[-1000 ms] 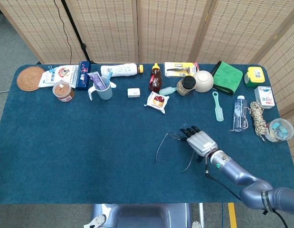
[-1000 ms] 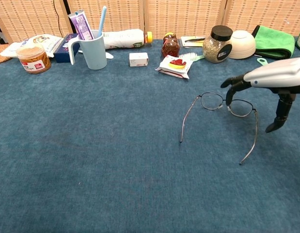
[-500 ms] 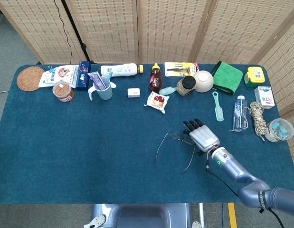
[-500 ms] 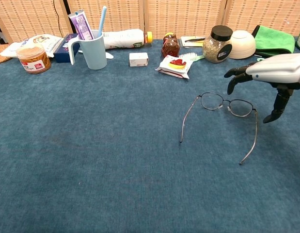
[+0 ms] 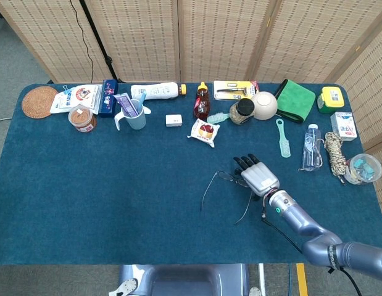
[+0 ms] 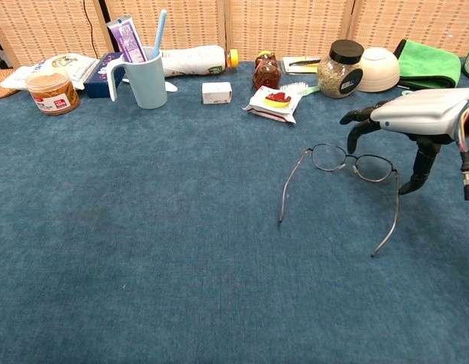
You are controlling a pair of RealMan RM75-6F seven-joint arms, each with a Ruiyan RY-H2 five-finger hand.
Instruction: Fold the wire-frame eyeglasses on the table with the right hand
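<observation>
right robot hand hovers palm-down over counter, fingers spread and curled downward, gripping nothing; thumb points down close by outer hinge of frame, contact unclear. wire-frame eyeglasses lie right under fingertips on blue counter, both temples unfolded and stretching toward robot. beyond robot hand: snack packet, spice jar, white bowl, green cloth. left robot hand not visible.
</observation>
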